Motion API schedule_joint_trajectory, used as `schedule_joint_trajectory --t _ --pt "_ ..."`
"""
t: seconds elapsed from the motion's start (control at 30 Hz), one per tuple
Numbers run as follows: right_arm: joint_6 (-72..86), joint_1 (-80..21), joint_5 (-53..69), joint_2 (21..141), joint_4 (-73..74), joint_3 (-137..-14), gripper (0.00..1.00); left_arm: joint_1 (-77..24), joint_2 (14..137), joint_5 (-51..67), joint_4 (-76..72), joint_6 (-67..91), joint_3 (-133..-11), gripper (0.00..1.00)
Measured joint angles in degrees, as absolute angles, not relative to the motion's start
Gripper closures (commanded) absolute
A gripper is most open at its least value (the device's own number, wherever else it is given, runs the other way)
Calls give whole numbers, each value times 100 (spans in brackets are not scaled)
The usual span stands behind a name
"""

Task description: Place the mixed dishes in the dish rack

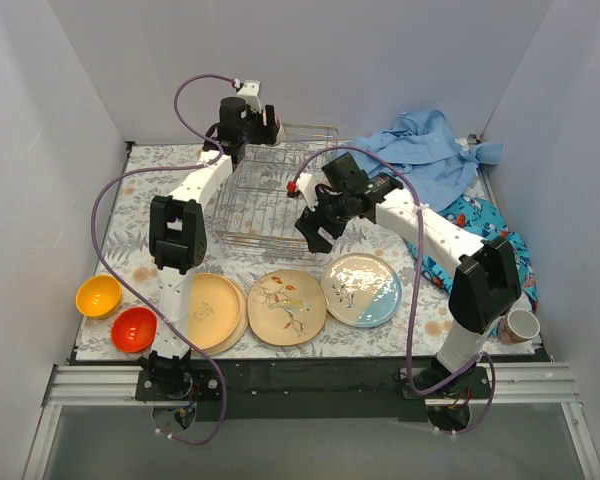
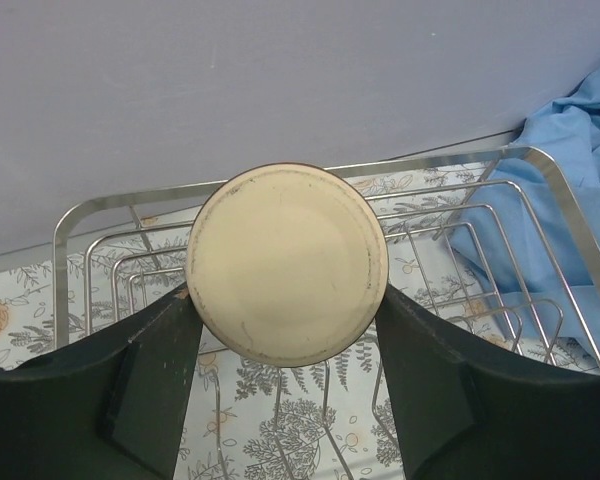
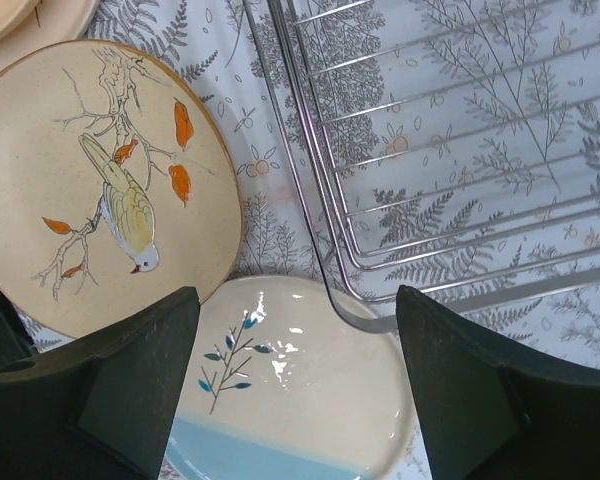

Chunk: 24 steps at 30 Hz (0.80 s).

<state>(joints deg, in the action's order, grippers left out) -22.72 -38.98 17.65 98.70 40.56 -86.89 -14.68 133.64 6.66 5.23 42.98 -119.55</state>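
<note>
My left gripper (image 1: 243, 128) hangs over the far left part of the wire dish rack (image 1: 270, 200). It is shut on a small round cream cup (image 2: 286, 262), whose base faces the left wrist camera, with the dish rack (image 2: 120, 205) below it. My right gripper (image 1: 320, 228) stands open at the rack's near right corner. In the right wrist view the right gripper (image 3: 298, 330) is above the cream-and-light-blue plate (image 3: 300, 400), with nothing between its fingers. A floral plate (image 1: 286, 306), a yellow-tan plate (image 1: 212, 310), an orange bowl (image 1: 98, 296) and a red bowl (image 1: 134, 329) lie along the front.
A second cup (image 1: 521, 325) lies at the near right, beside the right arm's base. A blue cloth (image 1: 425, 150) is heaped at the back right against the rack, and a patterned cloth (image 1: 480, 225) lies under the right arm. White walls enclose the table.
</note>
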Motion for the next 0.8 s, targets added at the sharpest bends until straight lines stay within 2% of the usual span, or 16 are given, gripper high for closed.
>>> schedule_joint_trajectory --t 0.1,0.3,0.33,0.4,0.43,0.53,0.57,0.8 --pt "-2598 -3924 1946 10029 4060 -8836 19 -1468 13367 666 631 4257 -12077 92" --pt "-3192 -4069 2112 10479 4268 -9183 39 -1468 13369 646 714 4217 -12317 92" --pt "-3275 -4088 2123 10586 4316 -9249 50 -1468 13371 646 731 4209 -12366 92" --pt "-3426 -4121 2134 10731 4383 -9292 62 -1468 13373 646 777 4174 -12466 92" --pt "-3500 -4130 2145 10796 4421 -9297 73 -1468 13375 646 801 4150 -12514 92" --pt "-3756 -4130 2134 10927 4469 -9351 93 -1468 13380 642 886 4064 -12648 92" --pt "-3822 -4117 2137 10949 4504 -9356 97 -1468 13380 644 910 4029 -12674 92" --pt "-4377 -4097 2158 10919 4731 -9345 99 -1468 13454 663 1236 3922 -12934 93"
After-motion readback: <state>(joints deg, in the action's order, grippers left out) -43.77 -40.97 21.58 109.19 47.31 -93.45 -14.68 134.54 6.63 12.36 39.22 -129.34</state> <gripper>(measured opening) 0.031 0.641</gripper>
